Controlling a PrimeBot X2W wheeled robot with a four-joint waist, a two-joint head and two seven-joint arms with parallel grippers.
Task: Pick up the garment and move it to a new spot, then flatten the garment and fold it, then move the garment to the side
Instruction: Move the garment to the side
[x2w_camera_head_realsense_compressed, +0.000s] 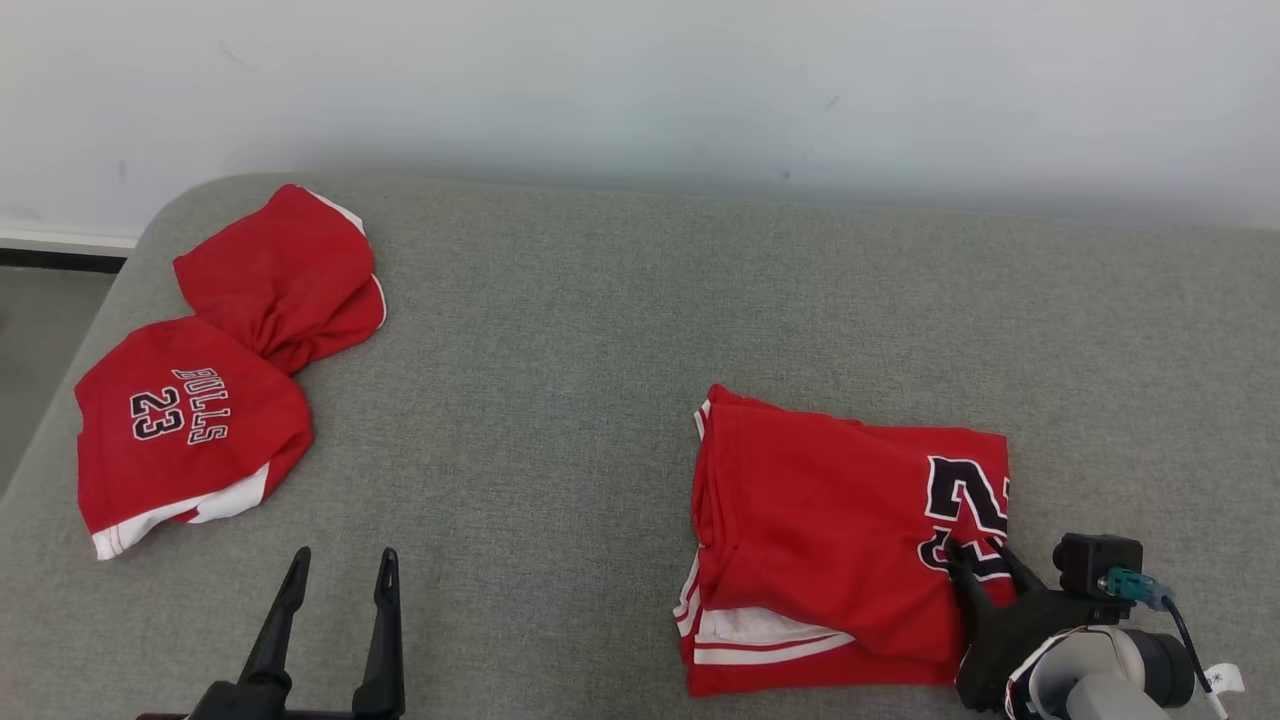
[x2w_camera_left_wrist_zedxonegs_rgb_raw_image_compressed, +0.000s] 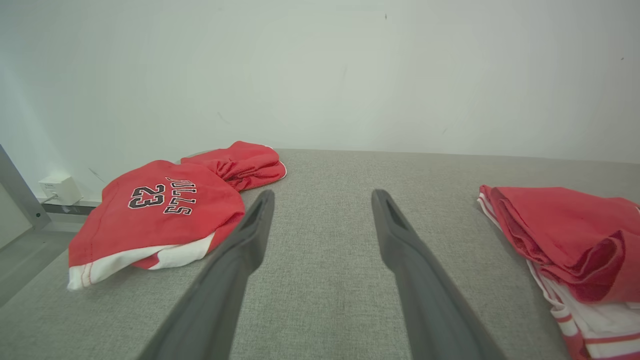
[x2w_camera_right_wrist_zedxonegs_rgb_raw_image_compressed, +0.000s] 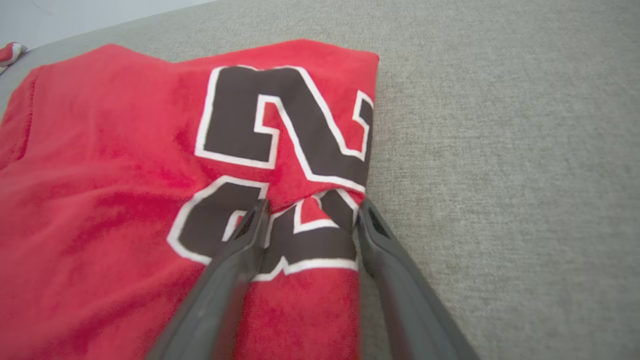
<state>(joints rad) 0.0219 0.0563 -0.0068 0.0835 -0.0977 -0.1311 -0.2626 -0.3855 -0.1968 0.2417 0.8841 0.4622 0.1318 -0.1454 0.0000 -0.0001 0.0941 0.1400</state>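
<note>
Partly, the right hand hides the folded garment's number.

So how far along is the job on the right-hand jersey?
Done: the jersey lies folded on the grey surface. In hand: the right gripper straddles its edge, jaws apart. To do: moving it aside. The left gripper hangs open, empty.

The red garment is soft, fuzzy matt cloth; the table wears a coarse grey woven cover
</note>
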